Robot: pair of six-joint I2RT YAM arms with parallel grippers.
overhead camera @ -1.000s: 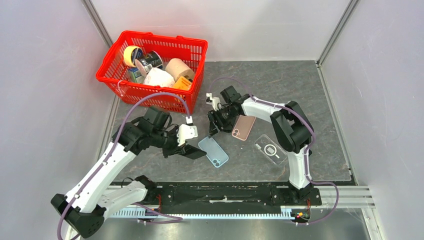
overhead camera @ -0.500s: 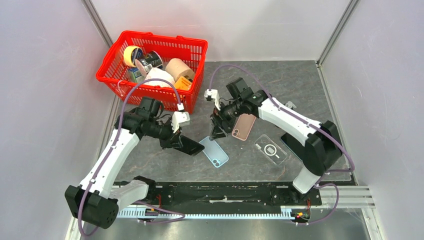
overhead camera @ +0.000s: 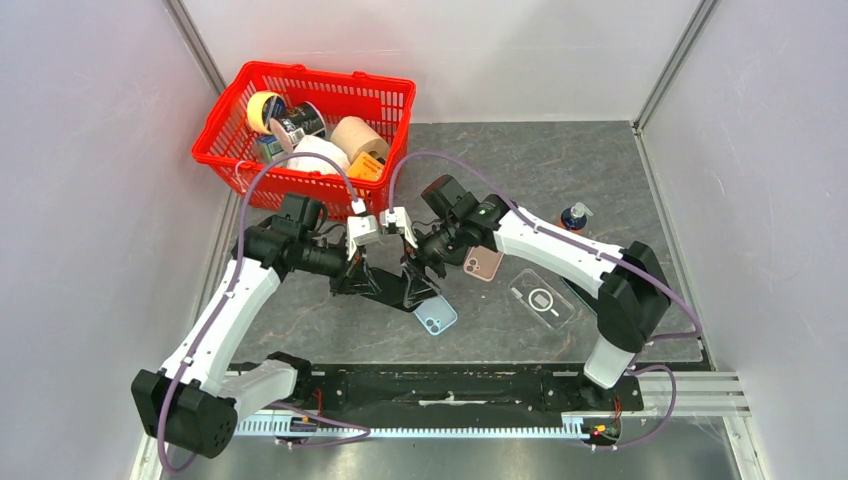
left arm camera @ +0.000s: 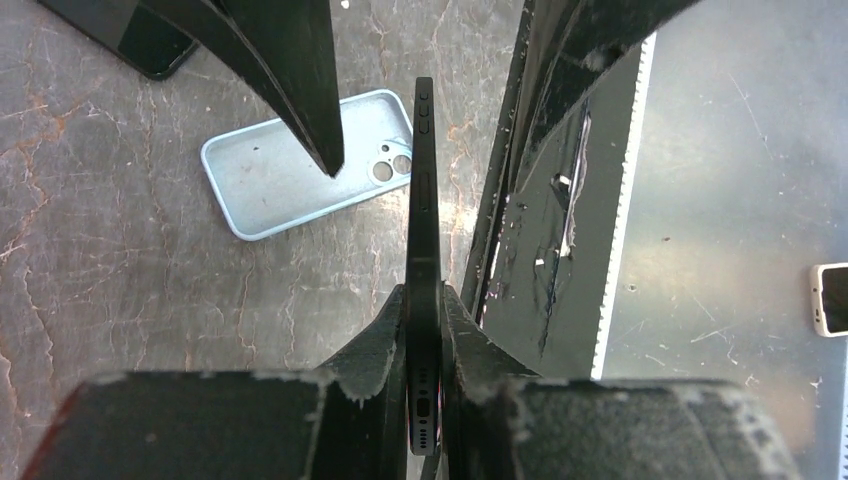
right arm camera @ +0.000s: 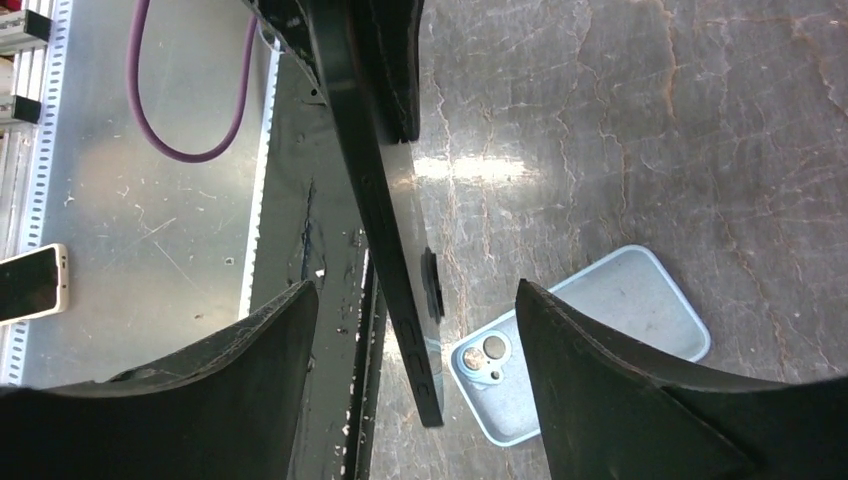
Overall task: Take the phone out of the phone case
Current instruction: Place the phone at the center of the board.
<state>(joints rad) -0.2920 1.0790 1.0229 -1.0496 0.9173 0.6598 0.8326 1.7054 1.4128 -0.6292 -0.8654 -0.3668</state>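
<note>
A: What has been moved since the earlier frames?

B: The right gripper (overhead camera: 410, 292) has been brought left and toward the near edge, away from the pink phone (overhead camera: 484, 263), up to the left gripper (overhead camera: 362, 283). The left one has hardly been shifted.

A: How are the jaws set?

B: The left jaws are pressed together on the bottom end of the black phone (left arm camera: 423, 190), which is held on edge above the table (overhead camera: 560, 160). The right jaws are spread wide, with one finger on each side of that phone. In the right wrist view both are seen apart from it.

A: And the containers?

B: A red basket (overhead camera: 310, 75) is placed at the far left. A tape roll (overhead camera: 264, 108), a paper roll (overhead camera: 358, 137) and other items are packed in it. A clear case (overhead camera: 541, 298) is laid flat at the right.

A: Where is the black phone relative to the grippers?

B: It is clamped by the left one and flanked by the right fingers. Whether a case is on it cannot be told. An empty blue phone (overhead camera: 436, 317) case is laid on the table beneath.
</note>
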